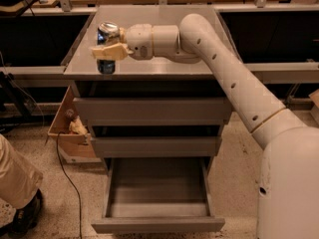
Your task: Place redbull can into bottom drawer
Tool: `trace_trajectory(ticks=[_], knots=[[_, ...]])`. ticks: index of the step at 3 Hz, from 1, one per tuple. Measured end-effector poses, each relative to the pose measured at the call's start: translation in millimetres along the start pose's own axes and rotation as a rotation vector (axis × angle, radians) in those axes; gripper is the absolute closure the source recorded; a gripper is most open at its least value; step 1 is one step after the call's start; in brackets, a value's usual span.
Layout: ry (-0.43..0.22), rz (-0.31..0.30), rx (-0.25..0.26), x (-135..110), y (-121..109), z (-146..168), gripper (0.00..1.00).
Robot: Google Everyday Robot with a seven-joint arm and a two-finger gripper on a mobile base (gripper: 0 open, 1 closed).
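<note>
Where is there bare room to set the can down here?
The bottom drawer is open and bare wall to wall. The cabinet top is bare behind the arm. It is crowded only near its front edge, where the gripper grips the can.

Cream tool (pixel 102 50) at blue-silver redbull can (pixel 107 33)

Your arm (pixel 239 83): cream tube, small dark holes along it | wrist (pixel 149 41): stubby cream cylinders | tool (pixel 106 51): tan, over bench's (pixel 164 68) front-left | base (pixel 289 183): broad cream shell
</note>
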State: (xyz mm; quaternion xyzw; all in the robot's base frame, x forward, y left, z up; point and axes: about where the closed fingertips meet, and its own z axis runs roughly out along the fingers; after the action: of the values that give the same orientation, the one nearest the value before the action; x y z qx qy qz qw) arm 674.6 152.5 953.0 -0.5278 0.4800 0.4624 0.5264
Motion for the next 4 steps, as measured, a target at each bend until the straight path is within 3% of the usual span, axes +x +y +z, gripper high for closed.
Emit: trace_trajectory(ticks=[2,3,4], knots=[[-0.056,-0.041,-0.116,-32.2,65.5,40.3,1.0],[-0.065,-0.034,-0.147,-34.2,104.6,48.6,1.0],[-0.005,-0.027,-0.152,-16.6,132.4,37.6,1.0]])
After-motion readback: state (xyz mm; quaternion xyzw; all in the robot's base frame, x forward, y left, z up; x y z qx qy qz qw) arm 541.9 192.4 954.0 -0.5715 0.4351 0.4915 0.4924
